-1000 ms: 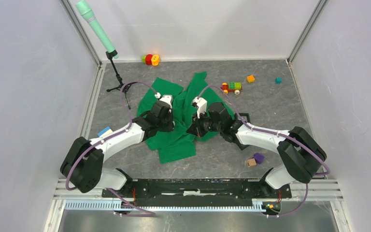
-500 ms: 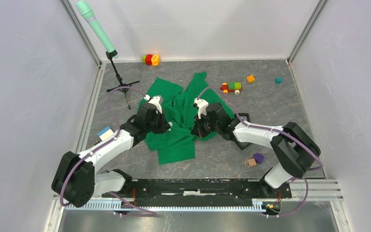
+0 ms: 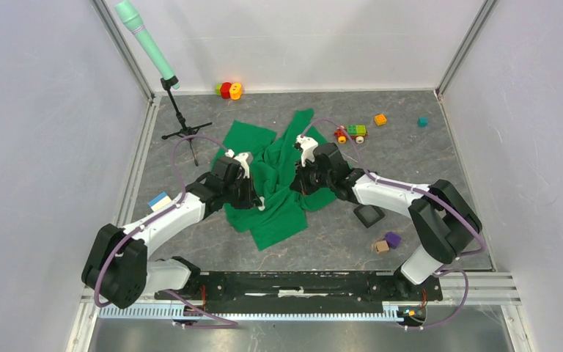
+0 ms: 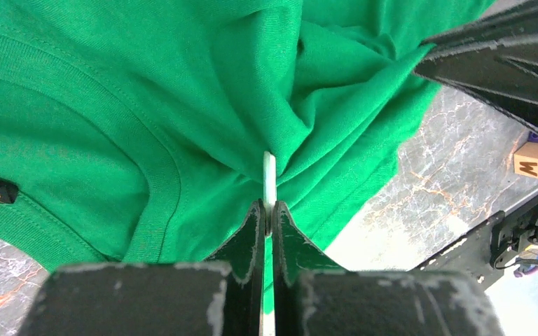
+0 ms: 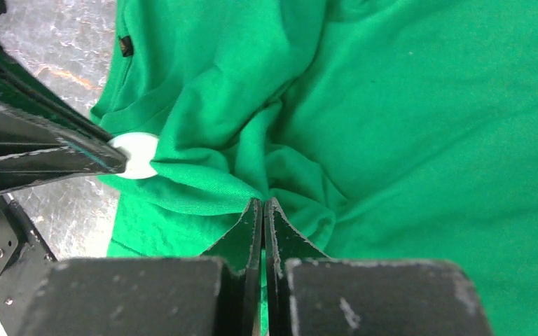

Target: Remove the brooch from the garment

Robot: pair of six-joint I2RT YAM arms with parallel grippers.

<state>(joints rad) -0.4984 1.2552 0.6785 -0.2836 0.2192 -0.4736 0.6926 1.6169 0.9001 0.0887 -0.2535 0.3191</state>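
- The left gripper (image 4: pixel 267 210), left of centre in the top view, has its jaws pressed together on the brooch (image 4: pixel 270 175), a thin pale disc seen edge-on from the left wrist.
- The brooch sits at the left side of the garment (image 3: pixel 282 220). It touches the green cloth, whose folds pucker towards it.
- The right gripper (image 5: pixel 263 206), just right of centre, has its jaws pinched shut on a raised fold of the garment.
- A black square frame (image 3: pixel 369 215) lies at the lower right, apart from the cloth.
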